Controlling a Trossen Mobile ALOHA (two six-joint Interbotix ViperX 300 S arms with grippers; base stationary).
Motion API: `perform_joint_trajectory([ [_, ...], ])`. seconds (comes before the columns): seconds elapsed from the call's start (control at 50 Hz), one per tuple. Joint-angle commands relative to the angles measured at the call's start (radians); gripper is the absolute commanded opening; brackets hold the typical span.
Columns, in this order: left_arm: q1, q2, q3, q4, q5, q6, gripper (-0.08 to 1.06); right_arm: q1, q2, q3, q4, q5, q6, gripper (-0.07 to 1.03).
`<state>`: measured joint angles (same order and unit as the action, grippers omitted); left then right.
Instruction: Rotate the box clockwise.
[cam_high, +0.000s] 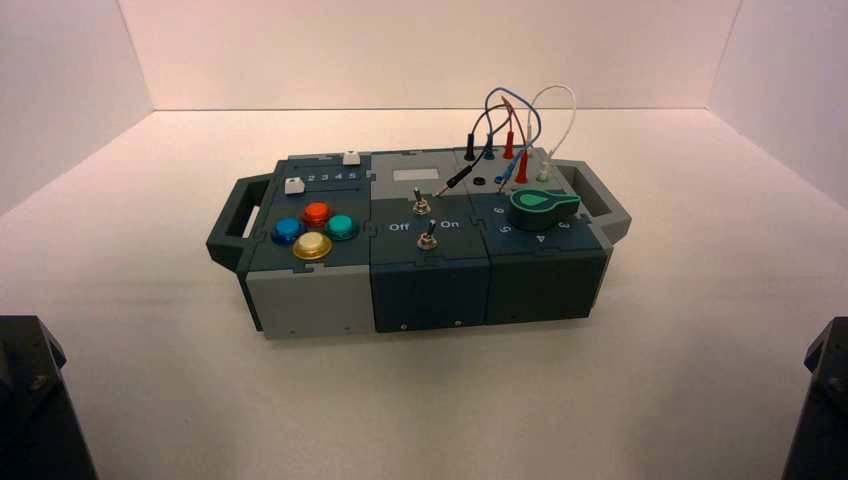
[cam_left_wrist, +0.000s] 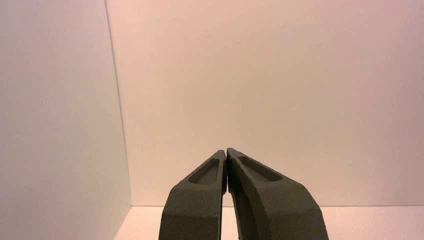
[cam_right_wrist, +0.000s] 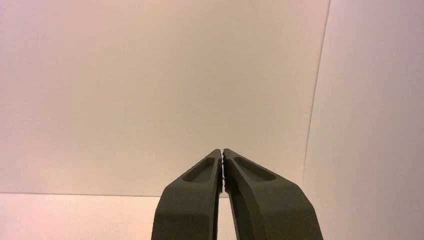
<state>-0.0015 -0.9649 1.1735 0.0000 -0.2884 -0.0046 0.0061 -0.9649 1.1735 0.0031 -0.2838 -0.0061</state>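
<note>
The box (cam_high: 420, 285) is long, dark teal and grey, and stands in the middle of the white floor, a little turned. It has a handle at each end (cam_high: 232, 215), four coloured round buttons (cam_high: 312, 231) on its left part, two toggle switches (cam_high: 424, 222) in the middle, and a green dial (cam_high: 543, 207) with looping plug wires (cam_high: 510, 115) on its right part. My left gripper (cam_left_wrist: 227, 151) is shut and empty, facing the white wall. My right gripper (cam_right_wrist: 222, 152) is shut and empty, also facing the wall. Both are far from the box.
White walls enclose the floor at the back and both sides. The left arm's dark base (cam_high: 35, 400) shows at the lower left corner and the right arm's base (cam_high: 822, 400) at the lower right corner of the high view.
</note>
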Motion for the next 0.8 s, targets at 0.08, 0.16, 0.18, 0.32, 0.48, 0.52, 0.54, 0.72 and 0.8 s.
perform_joint_trajectory([
  [0.08,-0.015,-0.025,0.009,-0.014,0.014,-0.012,-0.03,0.017,-0.021,-0.035,0.058,0.152,0.005,-0.02],
  [0.16,-0.015,-0.026,0.002,-0.014,0.029,-0.012,-0.03,0.018,-0.023,-0.046,0.06,0.169,0.003,-0.02],
  [0.18,-0.017,-0.026,-0.003,-0.014,0.04,-0.012,-0.03,0.02,-0.023,-0.049,0.06,0.176,0.003,-0.02],
  [0.32,-0.037,-0.011,-0.048,-0.014,0.109,-0.015,-0.03,0.026,-0.018,-0.08,0.067,0.238,0.003,-0.02],
  [0.48,-0.147,0.109,-0.17,-0.012,0.295,-0.009,-0.03,0.067,0.06,-0.173,0.069,0.333,0.003,-0.02],
  [0.52,-0.195,0.155,-0.202,-0.012,0.351,-0.009,-0.03,0.087,0.095,-0.204,0.069,0.351,0.002,-0.02],
  [0.54,-0.207,0.166,-0.21,-0.012,0.364,-0.009,-0.03,0.092,0.106,-0.212,0.069,0.357,0.002,-0.02],
  [0.72,-0.408,0.336,-0.278,-0.017,0.485,-0.02,-0.03,0.179,0.273,-0.328,0.069,0.434,-0.011,-0.02],
  [0.8,-0.508,0.413,-0.284,-0.023,0.531,-0.037,-0.03,0.199,0.38,-0.385,0.069,0.469,-0.015,-0.02],
])
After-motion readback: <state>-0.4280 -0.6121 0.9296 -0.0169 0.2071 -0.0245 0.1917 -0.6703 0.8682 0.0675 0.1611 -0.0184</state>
